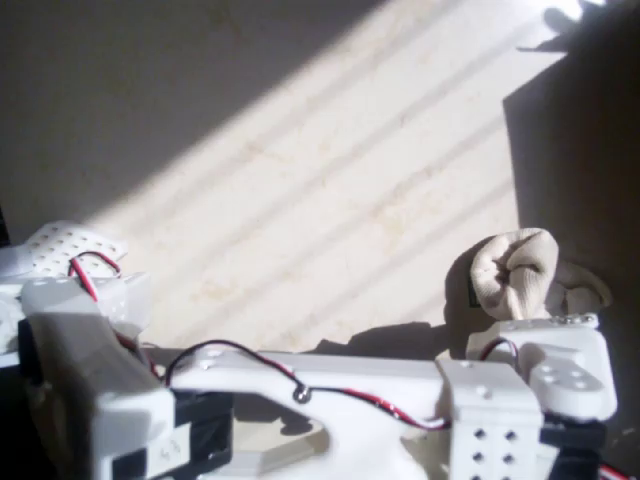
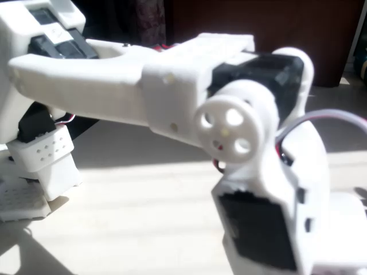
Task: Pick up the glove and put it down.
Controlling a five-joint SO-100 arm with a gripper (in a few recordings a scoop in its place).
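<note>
In the overhead view, the white base of the arm (image 1: 70, 330) sits at the left edge of the desk (image 1: 330, 190), with a perforated white plate beside it and red and black wires (image 1: 90, 275) looping over its top. From there the arm's long white link (image 1: 320, 385) runs rightward along the bottom edge of the desk, a thin red-and-black cable lying along its upper face. The desk surface is pale and faintly veined; a broad band of sunlight crosses it diagonally from the lower left toward the upper right, while the upper left corner and the right edge lie in shadow.

Further right, the link ends at the wrist block with its small round holes, and the gripper (image 1: 545, 335) points up toward the glove (image 1: 518, 272). The glove, cream and lumpy, sits bunched near the desk's lower right corner, just above the gripper head and touching or overlapping it. The fingertips are hidden under the head and the fabric, so I cannot tell whether the jaws are parted, closed, or holding the glove.

In the fixed view, the arm's joint disc (image 2: 229, 132) looms blurred in front of the sunlit desk.
</note>
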